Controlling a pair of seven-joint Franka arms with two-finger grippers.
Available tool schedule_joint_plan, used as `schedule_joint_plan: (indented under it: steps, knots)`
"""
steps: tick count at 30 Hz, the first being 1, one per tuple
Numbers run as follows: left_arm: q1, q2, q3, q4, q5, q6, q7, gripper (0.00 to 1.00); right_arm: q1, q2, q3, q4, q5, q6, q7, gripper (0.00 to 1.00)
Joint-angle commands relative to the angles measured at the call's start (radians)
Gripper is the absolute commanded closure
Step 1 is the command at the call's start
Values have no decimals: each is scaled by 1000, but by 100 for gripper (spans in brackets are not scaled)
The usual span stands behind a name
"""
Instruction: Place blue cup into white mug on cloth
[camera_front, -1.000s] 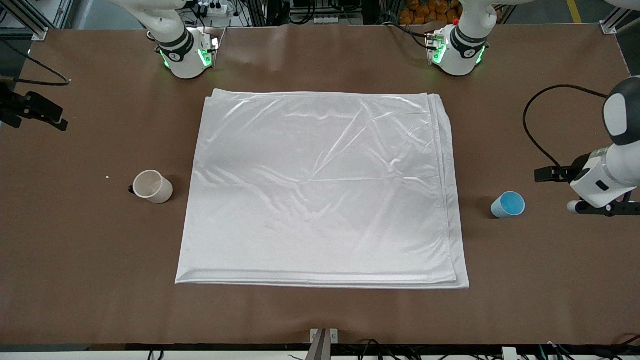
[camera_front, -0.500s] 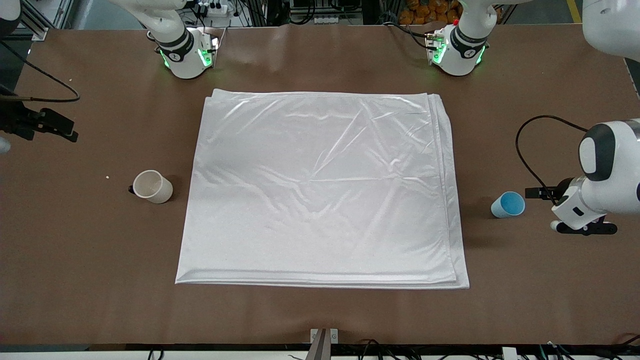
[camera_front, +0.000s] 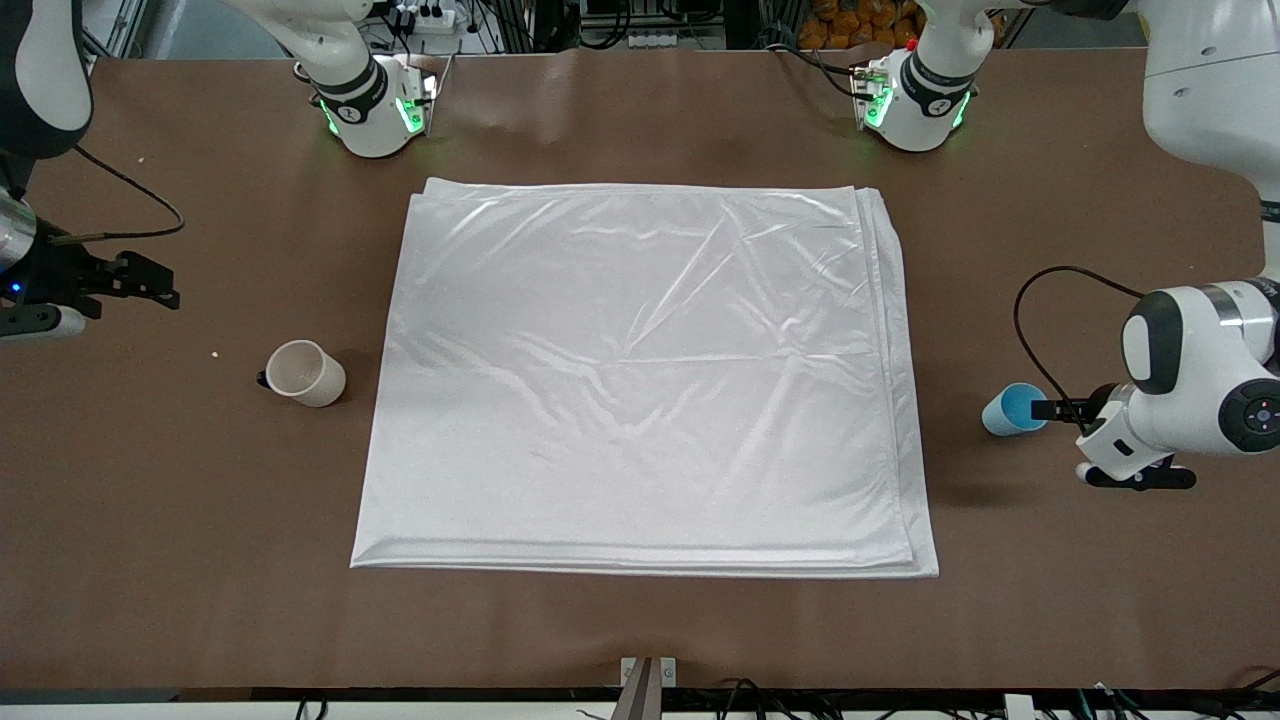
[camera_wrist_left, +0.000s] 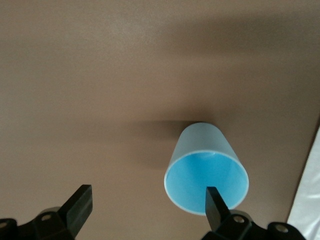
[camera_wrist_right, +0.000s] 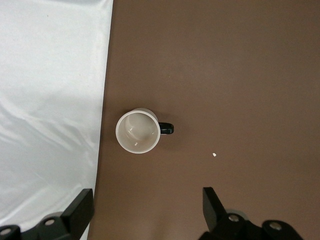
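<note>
Two tools spread: left tool (camera_wrist_left: 147, 207) low beside blue cup (camera_front: 1010, 410) on counter (camera_front: 640, 620); right tool (camera_wrist_right: 147, 210) above white mug (camera_front: 305, 373). Both stood off cloth (camera_front: 640, 380).

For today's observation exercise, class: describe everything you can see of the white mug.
The white mug is a small cream cylinder with a pale beige inside and a small black handle, seemingly ceramic. It stands upright and empty on the brown table, beside the cloth toward the right arm's end. Nothing touches it but the table.
</note>
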Motion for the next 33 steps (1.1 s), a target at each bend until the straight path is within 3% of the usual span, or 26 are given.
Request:
schedule_joint_plan:
  steps: [1,10,15,21,33]
  knots:
    - [1,37,0,20,16,17,20,0,-22,-31,6,-78,10,73,-112,5]
    - [3,63,-3,20,4,38,14,0,-21,-24,6,-173,10,181,-262,5]
    - [1,71,-3,17,1,43,2,60,-23,-21,6,-224,10,250,-368,4]
    - [-1,77,-3,17,-61,44,-3,99,-23,-21,6,-288,10,325,-446,0]
    - [-4,66,-3,18,-73,44,-13,100,-21,-9,6,-359,3,406,-559,0]
